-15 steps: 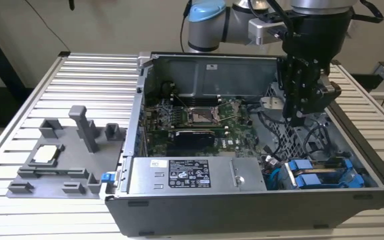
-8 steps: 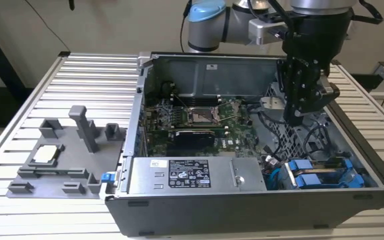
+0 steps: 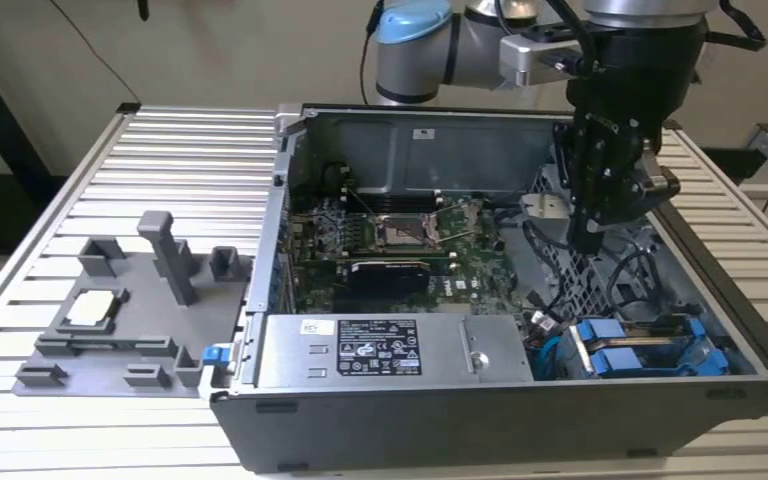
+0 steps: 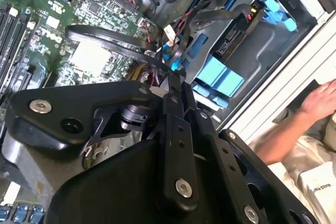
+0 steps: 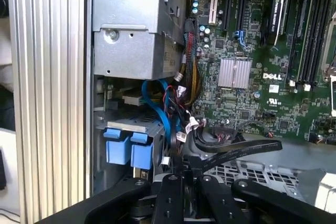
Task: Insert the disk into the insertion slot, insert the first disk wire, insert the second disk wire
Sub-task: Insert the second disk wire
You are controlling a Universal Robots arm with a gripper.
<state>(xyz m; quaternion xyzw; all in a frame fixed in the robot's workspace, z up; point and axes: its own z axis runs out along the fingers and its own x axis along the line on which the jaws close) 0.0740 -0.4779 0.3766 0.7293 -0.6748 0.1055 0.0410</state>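
The disk (image 3: 631, 358) sits in the insertion slot (image 3: 704, 335), blue carrier handles outward, at about 4 o'clock in the open computer case (image 3: 491, 420) in the exterior view. The first step looks done, and the work in hand appears to be a wire. The blue disk wire (image 5: 163, 114) runs down beside the blue handles (image 5: 126, 148), and a black cable lies right at the tips of the gripper (image 5: 177, 163). The fingers (image 4: 176, 129) are drawn narrow and, as far as I can judge, pinched on that black cable. In the exterior view the gripper (image 3: 582, 240) hangs inside the case at about 12 o'clock from the disk. A black ribbon cable (image 5: 241, 148) and loose black leads (image 4: 105, 38) crowd the tips. To do this well, keep the plug square to its socket, push straight along the socket's line, and keep the slack clear of the leads so nothing drags it askew. The power-supply box (image 3: 371, 350) is at 9 o'clock from the disk and the motherboard (image 3: 384, 240) at 10 o'clock. A person's hand (image 4: 320, 98) rests outside the case wall. A grey fixture tray (image 3: 117, 310) lies on the slatted table (image 3: 184, 150), well apart.
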